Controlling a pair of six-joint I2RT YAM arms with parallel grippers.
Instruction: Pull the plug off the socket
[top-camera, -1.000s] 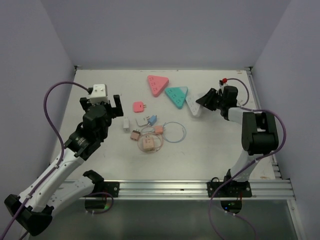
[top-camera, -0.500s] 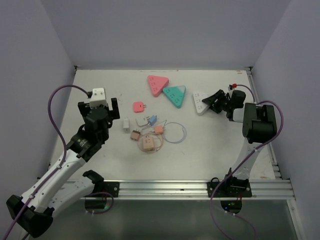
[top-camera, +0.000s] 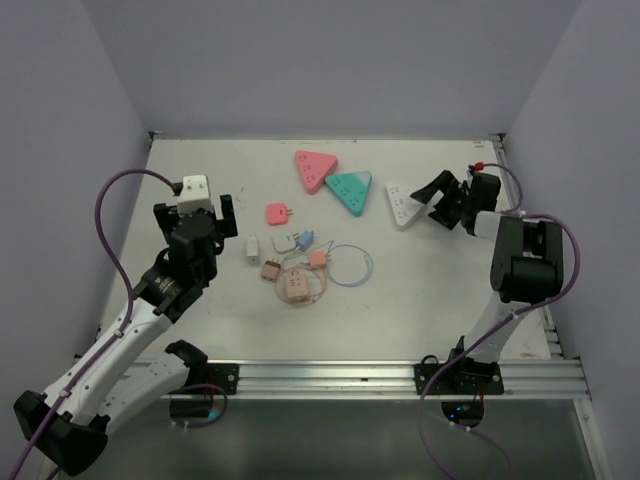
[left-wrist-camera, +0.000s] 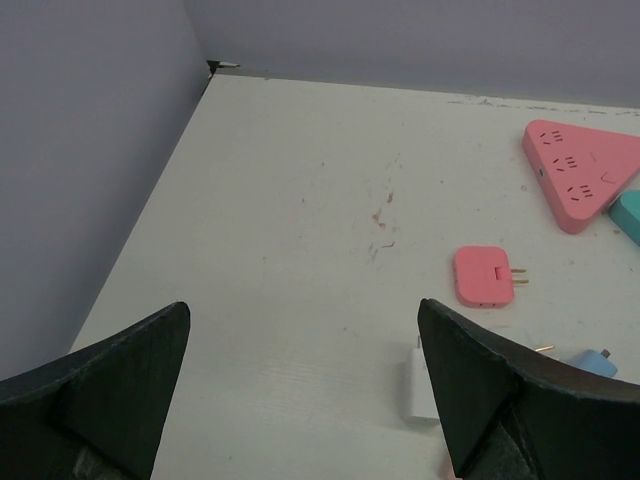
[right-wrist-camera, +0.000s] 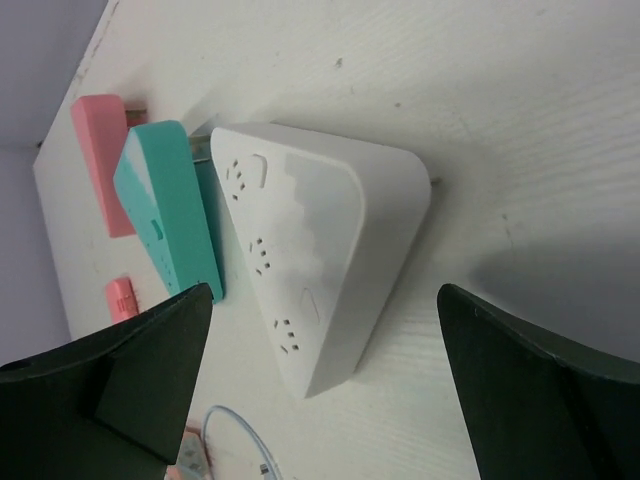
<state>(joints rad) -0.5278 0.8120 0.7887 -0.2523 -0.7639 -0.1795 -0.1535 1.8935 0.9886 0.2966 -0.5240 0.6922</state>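
Inspecting the right side: my right hand (top-camera: 437, 200) is released, fingers spread wide and holding nothing. The white adapter (top-camera: 400, 206) lies on the worktop (top-camera: 420, 290) directly left of that hand, just beside the fingertips. The teal socket (top-camera: 352, 190) sits apart from the adapter's left edge, with a clear gap between them. The pair runs left to right, and I judge the rightward pull is already done. My left hand (top-camera: 196, 212), also released, is well apart at the left. The right arm is nearer.
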